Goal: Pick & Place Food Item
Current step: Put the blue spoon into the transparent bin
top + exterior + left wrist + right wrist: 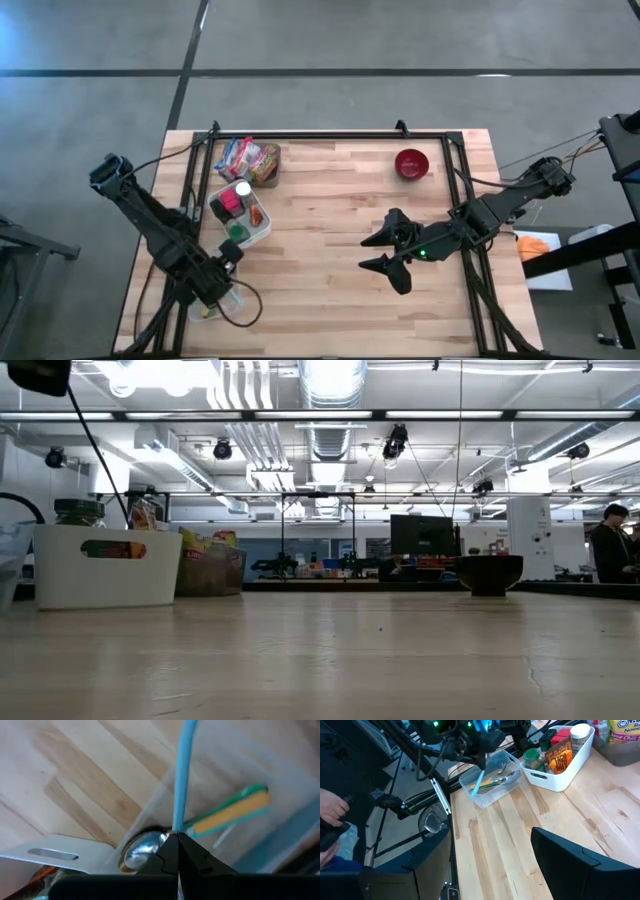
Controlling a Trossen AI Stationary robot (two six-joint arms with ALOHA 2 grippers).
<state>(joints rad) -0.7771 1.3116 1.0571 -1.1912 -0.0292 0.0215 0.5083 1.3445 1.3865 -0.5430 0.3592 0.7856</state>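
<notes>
My left gripper [224, 286] points down over a clear plastic tub [490, 787] at the table's near left corner, shut on a light-blue-handled utensil [477, 781]. A green-and-yellow-handled utensil [235, 811] lies in the tub. Beside the tub stands a white bin [240, 212] holding jars and food packets, with snack bags [250, 158] behind it. A red bowl [412, 163] sits on the table at the far right. My right gripper [380, 252] hangs open above the table's middle right, nothing between its fingers. My left gripper pinches the upper end of the light-blue handle [176, 826] between its two fingertips, coming from above and pointing down. A shiny metal spoon bowl [142, 852] shows right beside the fingertips. The handle hangs below the fingers into the clear tub; whether its lower end [473, 793] rests there I cannot tell.
Bare wood lies between the white bin and the red bowl. A black frame [330, 134] runs along the table's edges. A person's hand [331, 810] shows off the table's near side, and a person [610, 550] stands far behind the table.
</notes>
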